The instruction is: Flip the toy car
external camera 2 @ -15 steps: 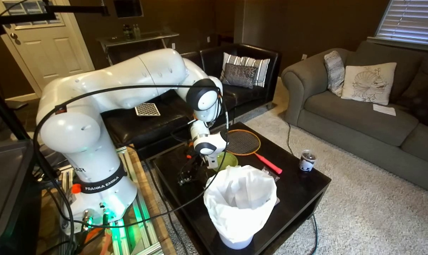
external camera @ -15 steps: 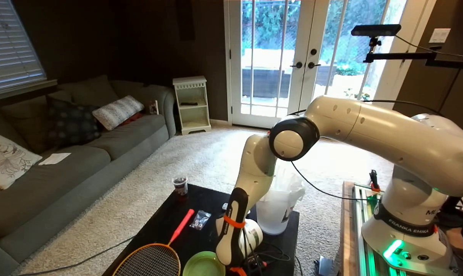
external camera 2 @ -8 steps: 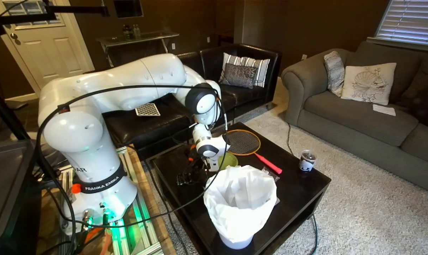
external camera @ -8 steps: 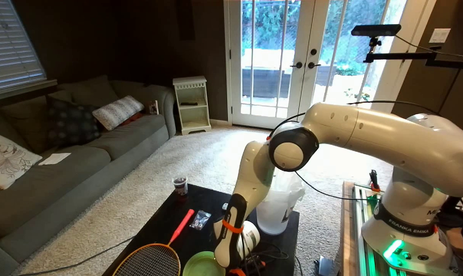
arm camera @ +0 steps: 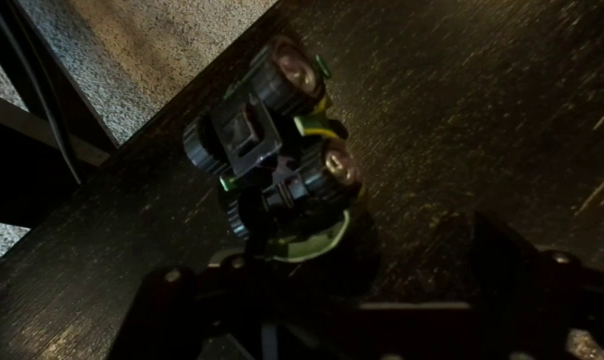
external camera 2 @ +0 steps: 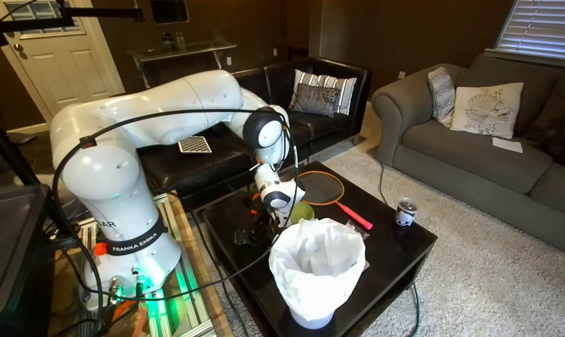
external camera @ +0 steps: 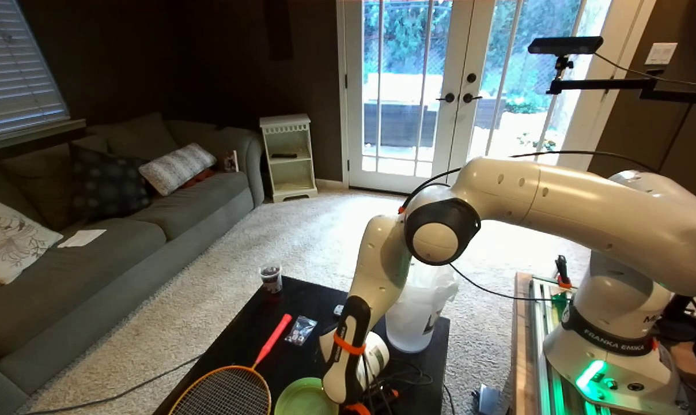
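Toy car (arm camera: 267, 150) lies wheels-up on the coffee table (arm camera: 457, 125), near its edge. Hand (arm camera: 369, 227) spread wide, nothing gripped, offset to one side. Step judged: pre-grasp alignment. Next move should call for centring on the car, closing, lifting, then rolling it wheels-down.

Pale arm (external camera: 561, 199) arched out from green-lit base (external camera: 610, 363), bent at black-ringed joint (external camera: 440, 233), forearm (external camera: 379, 268) slanting down from there to wrist (external camera 2: 278, 199). Hand (arm camera: 369, 240) dark, hard to pick out in both exterior views. Wrist view tells more: fingers (arm camera: 504, 257) parted wide, one each side, broad gap between, outlines sunk in shadow.
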Controlling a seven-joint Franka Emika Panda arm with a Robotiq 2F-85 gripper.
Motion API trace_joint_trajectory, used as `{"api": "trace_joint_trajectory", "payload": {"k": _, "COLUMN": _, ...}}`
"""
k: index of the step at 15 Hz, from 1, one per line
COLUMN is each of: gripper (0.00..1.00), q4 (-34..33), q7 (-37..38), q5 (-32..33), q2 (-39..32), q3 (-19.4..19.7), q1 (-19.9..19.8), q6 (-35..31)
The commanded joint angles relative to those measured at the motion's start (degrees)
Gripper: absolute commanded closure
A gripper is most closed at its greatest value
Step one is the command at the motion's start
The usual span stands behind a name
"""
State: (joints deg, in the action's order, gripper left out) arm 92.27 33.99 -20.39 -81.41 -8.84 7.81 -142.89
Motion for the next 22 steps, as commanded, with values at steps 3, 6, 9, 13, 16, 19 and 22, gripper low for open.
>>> {"api": "trace_joint_trajectory", "payload": {"k": 3, "gripper": 0.00, "q4": -3.7, "q7": -2.7, "q5": -0.2, "q2": -2.1, "q3": 0.3, "q1": 0.4, "q6": 4.4}}
{"api": "trace_joint_trajectory", "payload": {"k": 6, "gripper": 0.00, "q4": -4.2, "q7": -5.8, "q5": 0.3, "q2": -2.5, "q3": 0.4, "q1": 0.2, "q6": 5.2}}
{"api": "trace_joint_trajectory", "payload": {"k": 9, "gripper": 0.00, "q4": -4.7, "q7": -7.9, "q5": 0.6, "q2": -2.9, "q3": 1.0, "q1": 0.2, "q6": 6.3}}
{"api": "trace_joint_trajectory", "payload": {"k": 13, "gripper": 0.11, "q4": -5.2, "q7": -9.2, "q5": 0.7, "q2": -3.8, "q3": 1.9, "q1": 0.0, "q6": 6.9}}
{"api": "trace_joint_trajectory", "payload": {"k": 16, "gripper": 0.40, "q4": -5.6, "q7": -9.9, "q5": 0.6, "q2": -3.7, "q3": 1.9, "q1": -0.3, "q6": 7.7}}
{"api": "trace_joint_trajectory", "payload": {"k": 19, "gripper": 0.62, "q4": -5.6, "q7": -10.3, "q5": 0.4, "q2": -3.6, "q3": 1.8, "q1": -0.5, "q6": 7.6}}
{"api": "trace_joint_trajectory", "payload": {"k": 22, "gripper": 0.83, "q4": -5.5, "q7": -10.9, "q5": 0.3, "q2": -3.5, "q3": 1.7, "q1": -1.0, "q6": 7.9}}
